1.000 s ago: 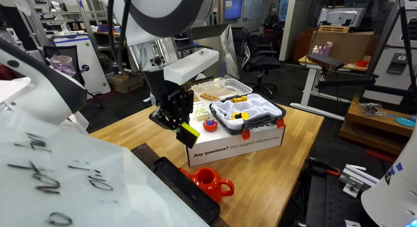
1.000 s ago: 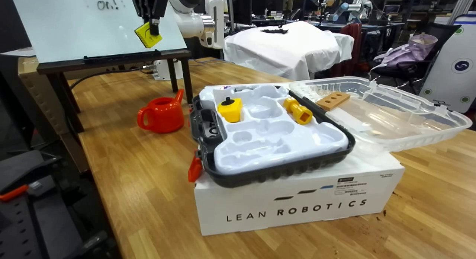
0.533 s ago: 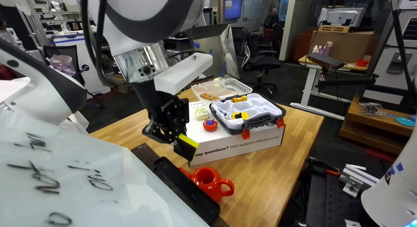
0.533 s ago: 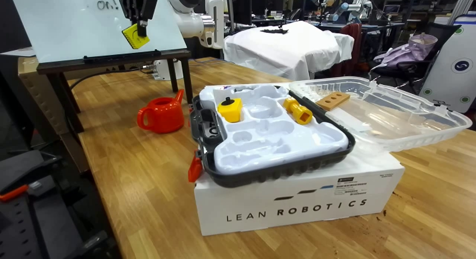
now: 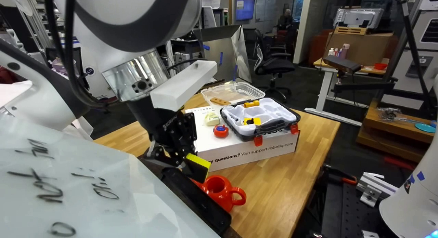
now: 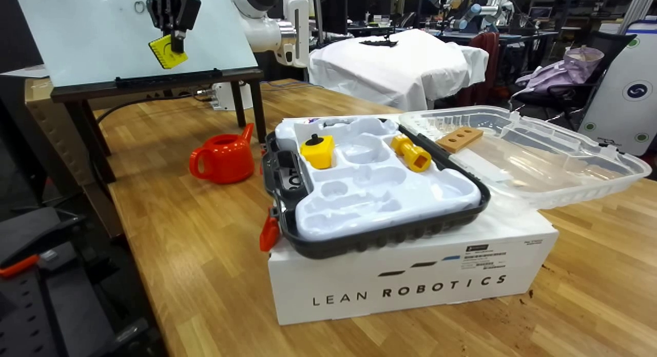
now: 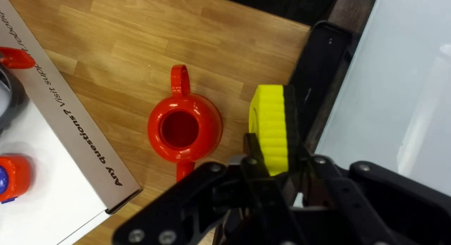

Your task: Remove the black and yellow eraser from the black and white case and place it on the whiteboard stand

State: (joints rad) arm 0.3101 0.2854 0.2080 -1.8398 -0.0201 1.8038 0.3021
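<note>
Plainly, the gripper [image 7: 276,146] held the black and yellow eraser [image 7: 270,121] pinched aloft beside the whiteboard stand [image 7: 384,100], whose black tray [image 7: 320,63] lay to the upper right in the wrist view, its long axis slightly askew to the eraser's.

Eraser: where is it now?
In the wrist view, the eraser is right of center, held in the gripper, red pot to its left, whiteboard stand to its right.

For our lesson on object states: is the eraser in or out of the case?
Out. The tool grips the eraser; both exterior views show it apart from the case.
</note>
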